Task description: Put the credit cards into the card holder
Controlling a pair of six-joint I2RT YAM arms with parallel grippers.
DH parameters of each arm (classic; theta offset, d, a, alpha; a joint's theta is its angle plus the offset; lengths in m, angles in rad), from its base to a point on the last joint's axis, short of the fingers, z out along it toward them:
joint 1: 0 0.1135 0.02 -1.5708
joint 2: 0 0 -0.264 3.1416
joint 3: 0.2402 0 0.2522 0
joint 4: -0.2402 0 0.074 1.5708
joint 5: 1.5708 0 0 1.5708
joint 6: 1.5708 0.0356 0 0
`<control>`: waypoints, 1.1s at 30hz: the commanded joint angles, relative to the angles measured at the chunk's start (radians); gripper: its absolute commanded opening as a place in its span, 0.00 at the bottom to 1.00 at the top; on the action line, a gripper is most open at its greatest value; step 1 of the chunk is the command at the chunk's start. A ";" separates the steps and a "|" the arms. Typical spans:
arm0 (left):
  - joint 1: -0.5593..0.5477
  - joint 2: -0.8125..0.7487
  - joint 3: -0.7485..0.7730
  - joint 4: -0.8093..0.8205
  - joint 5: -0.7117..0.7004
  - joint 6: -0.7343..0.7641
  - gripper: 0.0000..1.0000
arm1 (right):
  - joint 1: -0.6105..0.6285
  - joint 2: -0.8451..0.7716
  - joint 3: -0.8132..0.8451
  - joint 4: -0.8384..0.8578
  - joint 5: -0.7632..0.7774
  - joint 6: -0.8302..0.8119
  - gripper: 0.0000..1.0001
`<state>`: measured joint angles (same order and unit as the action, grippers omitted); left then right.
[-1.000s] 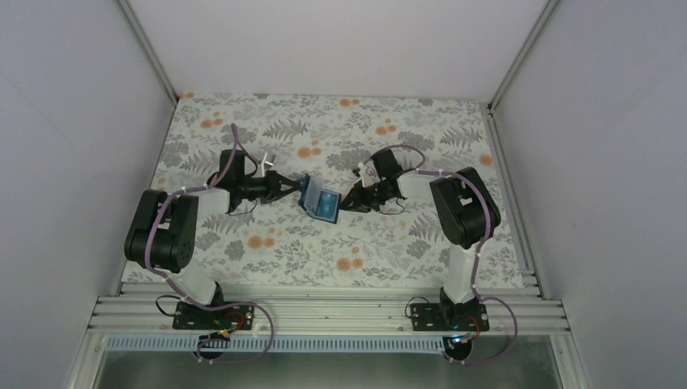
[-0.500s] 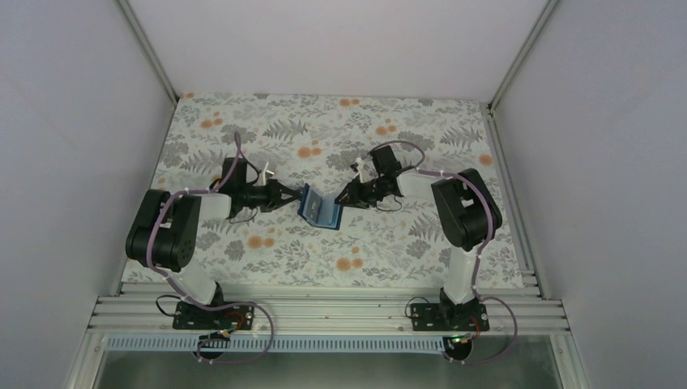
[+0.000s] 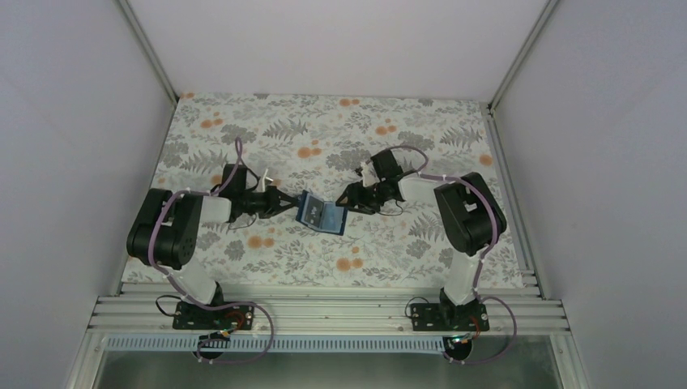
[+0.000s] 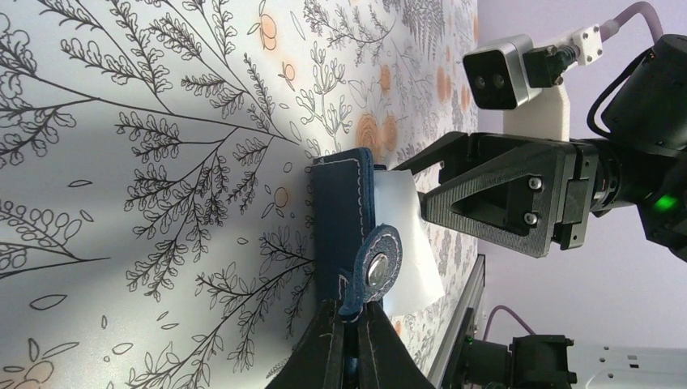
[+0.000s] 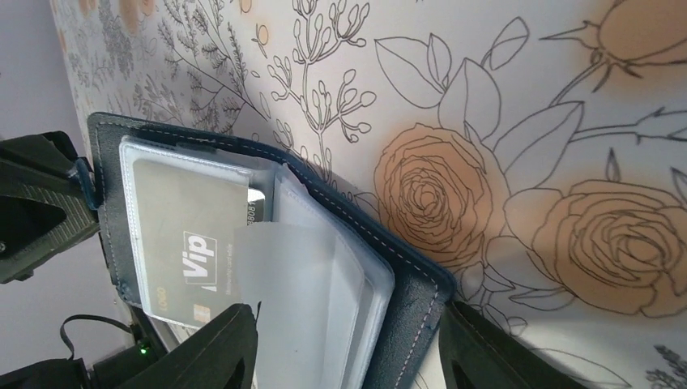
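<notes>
Card holder (image 3: 322,215) sat open on floral table cover (image 3: 389,259), mid-table, between my two arms. My left gripper (image 4: 350,361) pinched tight on its snap tab (image 4: 374,271). My right gripper (image 5: 356,356) was spread wide, fingers either side of holder's opposite edge, gripping nothing. One card (image 5: 182,243) with light marking sat inside clear sleeve.

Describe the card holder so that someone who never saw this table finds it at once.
On the flower-printed table, look at the middle, between the two arms' tips. There is the card holder, a dark navy folding wallet, open, with clear sleeves inside. Nothing else on the table is blue, and the left gripper pinches its snap strap.
</notes>
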<state>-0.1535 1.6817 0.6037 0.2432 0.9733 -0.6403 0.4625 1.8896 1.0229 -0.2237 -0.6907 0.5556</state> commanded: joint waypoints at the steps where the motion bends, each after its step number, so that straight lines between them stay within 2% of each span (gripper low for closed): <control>1: -0.002 0.018 -0.017 0.016 0.000 0.040 0.04 | 0.025 0.069 -0.016 0.051 -0.022 0.070 0.58; 5: -0.003 0.032 -0.029 0.019 -0.001 0.045 0.04 | 0.025 0.077 -0.035 0.131 -0.118 0.097 0.55; 13: -0.003 0.050 -0.049 0.045 -0.002 0.036 0.03 | 0.033 -0.009 -0.006 0.144 -0.212 0.103 0.54; 33: -0.034 0.070 -0.069 0.128 -0.031 -0.042 0.03 | 0.142 -0.031 0.089 0.095 -0.187 0.128 0.52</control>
<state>-0.1745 1.7393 0.5495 0.3038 0.9421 -0.6594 0.5751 1.8565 1.0843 -0.1158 -0.8646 0.6731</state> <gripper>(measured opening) 0.047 0.525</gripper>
